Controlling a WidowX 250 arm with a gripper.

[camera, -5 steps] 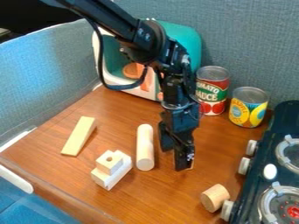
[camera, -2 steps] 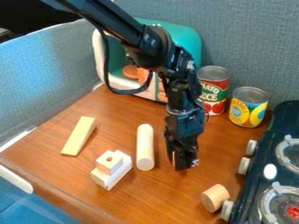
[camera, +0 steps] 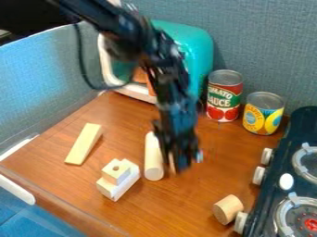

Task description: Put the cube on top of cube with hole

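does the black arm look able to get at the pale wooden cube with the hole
Probably yes: the cube is uncovered from above, and only a pale wooden cylinder lies between it and the black gripper.

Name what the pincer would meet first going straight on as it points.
Most likely the brown tabletop, just beside the long wooden rod; the pincer points down, its height unclear.

The red can (camera: 224, 96) reads "TOMATO SAUCE", while lettering on the yellow can (camera: 263, 114) is unclear.
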